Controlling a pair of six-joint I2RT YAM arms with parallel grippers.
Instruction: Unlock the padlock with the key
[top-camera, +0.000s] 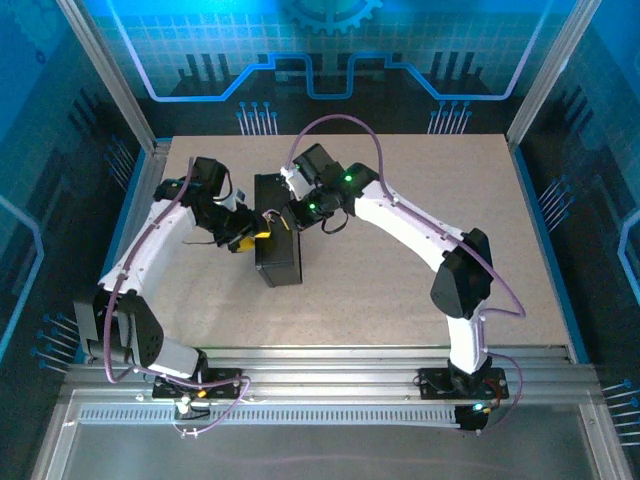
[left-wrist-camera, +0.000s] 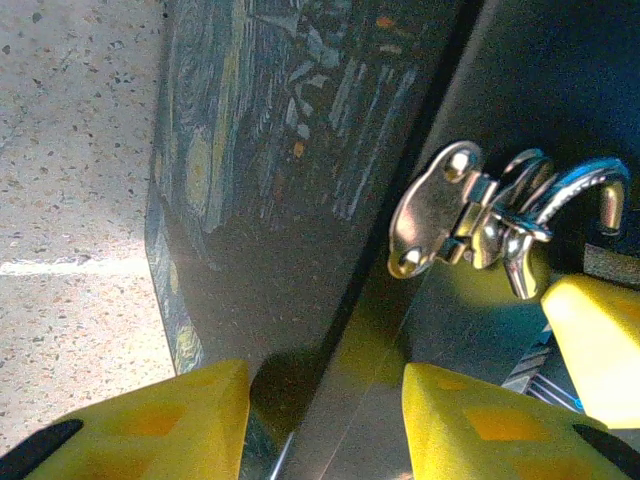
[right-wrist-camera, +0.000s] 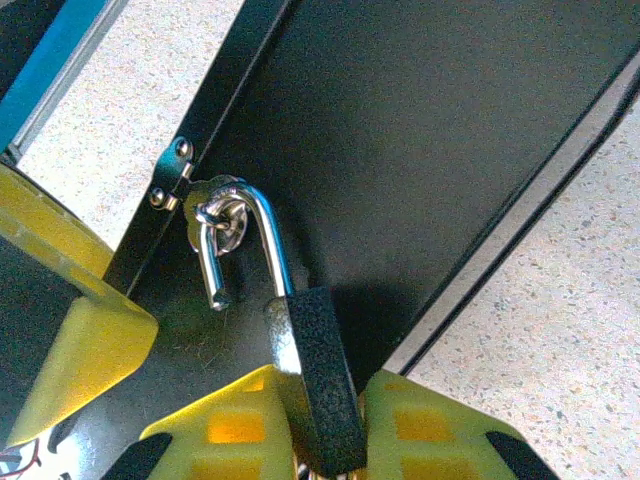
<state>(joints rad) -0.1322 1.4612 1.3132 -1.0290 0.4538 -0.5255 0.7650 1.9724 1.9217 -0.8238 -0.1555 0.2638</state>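
A black box (top-camera: 278, 255) lies in the middle of the table, with a silver hasp (left-wrist-camera: 440, 215) on its side. The padlock (right-wrist-camera: 310, 340) hangs from the hasp's staple by its steel shackle (right-wrist-camera: 265, 225). The shackle's free end stands out of the dark, textured body. My right gripper (right-wrist-camera: 322, 388) is shut on the padlock's body from both sides. At the box's left side my left gripper (left-wrist-camera: 325, 375) is open, its yellow fingers (left-wrist-camera: 190, 410) apart over the box's face just below the hasp. The key is hidden.
The box lies on a speckled beige tabletop (top-camera: 400, 290), with bare room to its right and in front. Metal frame posts (top-camera: 120, 90) and blue panels border the table. One yellow finger of the left gripper (right-wrist-camera: 85, 335) rests close to the padlock.
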